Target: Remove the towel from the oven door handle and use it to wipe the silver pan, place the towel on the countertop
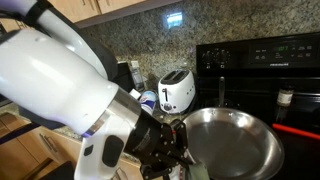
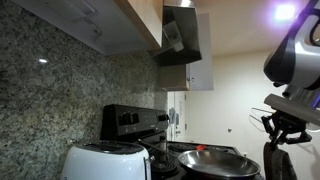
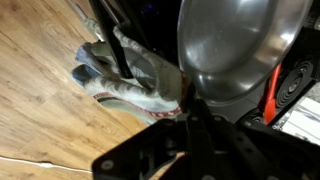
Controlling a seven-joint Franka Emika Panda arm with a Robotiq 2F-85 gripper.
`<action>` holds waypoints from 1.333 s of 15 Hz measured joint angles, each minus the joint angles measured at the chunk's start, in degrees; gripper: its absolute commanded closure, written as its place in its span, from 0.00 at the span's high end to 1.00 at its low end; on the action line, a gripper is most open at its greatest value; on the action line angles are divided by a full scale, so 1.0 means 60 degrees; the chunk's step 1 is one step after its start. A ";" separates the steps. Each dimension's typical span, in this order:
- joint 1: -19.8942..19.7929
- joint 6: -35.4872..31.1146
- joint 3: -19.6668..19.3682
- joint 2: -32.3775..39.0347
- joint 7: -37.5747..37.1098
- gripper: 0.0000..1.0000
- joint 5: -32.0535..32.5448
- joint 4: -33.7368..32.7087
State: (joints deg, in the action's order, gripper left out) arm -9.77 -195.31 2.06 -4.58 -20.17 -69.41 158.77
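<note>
Seen from the wrist, the black pincer (image 3: 184, 110) is closed on one edge of a long olive-grey towel with pale striped edges (image 3: 128, 80). The towel hangs bunched above a light wooden floor (image 3: 40, 110), just beside a large round shiny silver pan (image 3: 240, 40). In an exterior view, a white toaster (image 1: 177, 90) stands near the pan, beside a black stove (image 1: 250, 70).

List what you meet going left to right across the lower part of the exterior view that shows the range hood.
white toaster → silver pan → robot arm, which comes in at the right edge, above the pan's level
</note>
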 measured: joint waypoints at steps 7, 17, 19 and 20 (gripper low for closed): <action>-0.0655 -0.0542 0.1490 -0.2615 0.1278 0.01 -0.2146 -0.0005; -0.1710 -0.0535 0.4094 -0.5233 0.1657 0.01 -0.3614 -0.0212; -0.1737 -0.0535 0.4088 -0.5303 0.1657 0.04 -0.3607 -0.0420; -0.1772 -0.0531 0.4079 -0.5306 0.1657 0.04 -0.3607 -0.0526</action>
State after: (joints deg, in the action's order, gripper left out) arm -20.41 -198.50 26.54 -36.42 -10.23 -91.05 155.62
